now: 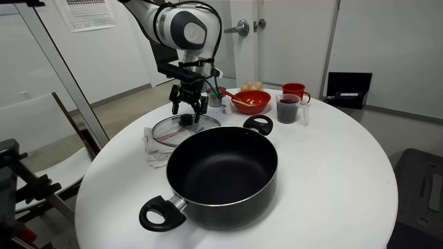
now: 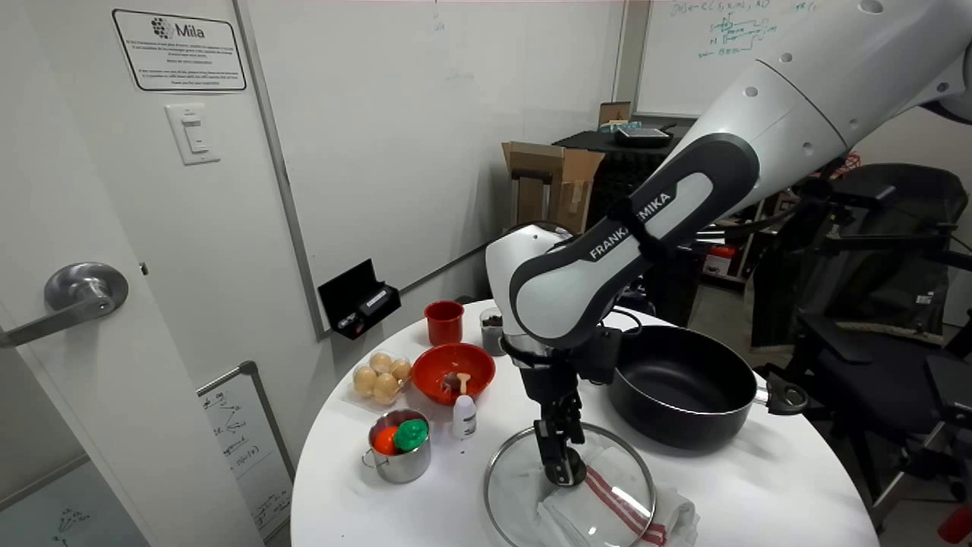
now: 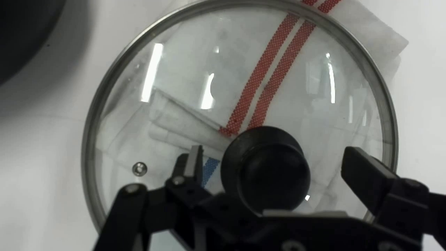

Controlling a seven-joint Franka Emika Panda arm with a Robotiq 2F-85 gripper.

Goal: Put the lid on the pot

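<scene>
The clear glass lid [image 1: 169, 133] lies on a folded cloth on the table, beside the pot [image 1: 238, 212]. The lid also shows in an exterior view [image 2: 516, 486] and fills most of the wrist view [image 3: 216, 38]. Its black centre knob [image 3: 275, 174] points up. The wide black pot stands upright and uncovered; it shows in an exterior view [image 2: 683, 425] and at the top left of the wrist view [image 3: 24, 31]. My gripper [image 1: 186, 114] points down over the lid. In the wrist view its fingers [image 3: 271, 153] are open on either side of the knob, with gaps to both.
A white cloth with red stripes [image 1: 155, 155] lies under the lid. A red bowl [image 2: 448, 372], a metal cup [image 2: 402, 460], a small white bottle [image 2: 464, 416], eggs [image 2: 383, 376], a red mug [image 1: 293, 89] and a measuring cup [image 1: 287, 112] stand behind. A pot handle [image 1: 259, 124] sticks out toward them.
</scene>
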